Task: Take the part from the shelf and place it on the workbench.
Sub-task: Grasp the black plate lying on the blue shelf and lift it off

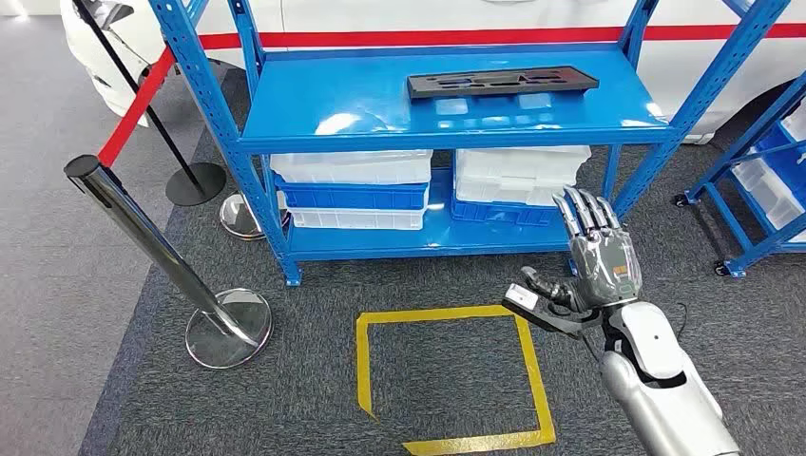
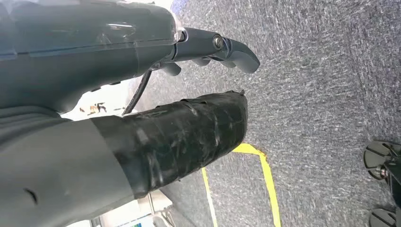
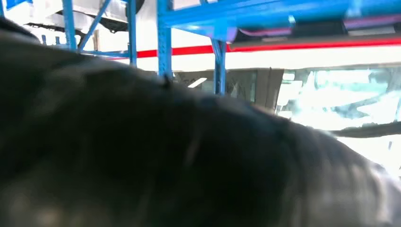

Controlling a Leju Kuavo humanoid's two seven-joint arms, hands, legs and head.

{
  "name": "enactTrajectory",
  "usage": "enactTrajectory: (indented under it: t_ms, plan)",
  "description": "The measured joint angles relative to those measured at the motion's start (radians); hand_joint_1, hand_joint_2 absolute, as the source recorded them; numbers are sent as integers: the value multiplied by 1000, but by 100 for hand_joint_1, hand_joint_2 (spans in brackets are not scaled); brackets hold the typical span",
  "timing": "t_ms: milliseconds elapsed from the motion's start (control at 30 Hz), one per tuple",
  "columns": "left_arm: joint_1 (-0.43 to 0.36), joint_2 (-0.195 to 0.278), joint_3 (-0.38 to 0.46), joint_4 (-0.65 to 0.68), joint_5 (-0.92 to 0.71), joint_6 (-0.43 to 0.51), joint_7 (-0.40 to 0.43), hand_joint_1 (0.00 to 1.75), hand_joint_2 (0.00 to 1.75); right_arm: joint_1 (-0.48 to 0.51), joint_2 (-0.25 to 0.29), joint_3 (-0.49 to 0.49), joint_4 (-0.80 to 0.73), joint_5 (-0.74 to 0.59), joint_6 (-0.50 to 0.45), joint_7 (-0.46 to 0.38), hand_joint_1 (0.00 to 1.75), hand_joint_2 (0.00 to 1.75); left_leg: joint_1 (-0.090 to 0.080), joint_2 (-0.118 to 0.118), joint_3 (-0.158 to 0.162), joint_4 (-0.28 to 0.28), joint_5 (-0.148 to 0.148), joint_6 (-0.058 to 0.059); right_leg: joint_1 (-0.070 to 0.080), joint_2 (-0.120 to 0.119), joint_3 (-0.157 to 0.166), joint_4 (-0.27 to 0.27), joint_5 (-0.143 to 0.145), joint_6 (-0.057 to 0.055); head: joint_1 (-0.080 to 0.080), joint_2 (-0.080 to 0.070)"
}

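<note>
One flat black part (image 1: pixel 502 82) on blue shelf (image 1: pixel 380 104); right hand (image 1: pixel 594 252) open, empty, well below; left hand (image 2: pixel 142 109) grasp unclear. Risk: knocking shelf edge on reach.

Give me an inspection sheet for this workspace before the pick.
Surface: glossy blue metal shelf top, bare apart from the part.
Job's things: flat black slotted part lies toward the shelf's back right, untouched.
Clutter: white lidded bins on blue crates on the lower shelf.
Hands: right hand raised before the shelf, fingers spread, holding nothing; left hand hangs over the carpet, holding nothing.
Cables: thin black cable beside the left hand.
Surroundings: grey carpet, yellow tape square, chrome barrier post with red belt, white car behind.
</note>
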Motion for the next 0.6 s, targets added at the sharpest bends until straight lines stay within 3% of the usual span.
enactTrajectory:
  t_ms: [267, 600]
  plan:
    - [-4, -4, -1, 0, -8, 3, 3, 0, 0, 16, -19, -3, 5, 24, 17, 6, 0, 0, 0, 0, 0, 0, 0, 0, 0, 0, 0, 0, 0, 0, 0, 0]
    - [-2, -1, -1, 0, -12, 10, 16, 0, 0, -16, 46, 0, 25, 55, 34, 31, 0, 0, 2, -2, -1, 0, 1, 0, 2, -2, 0, 1, 0, 0, 0, 0]
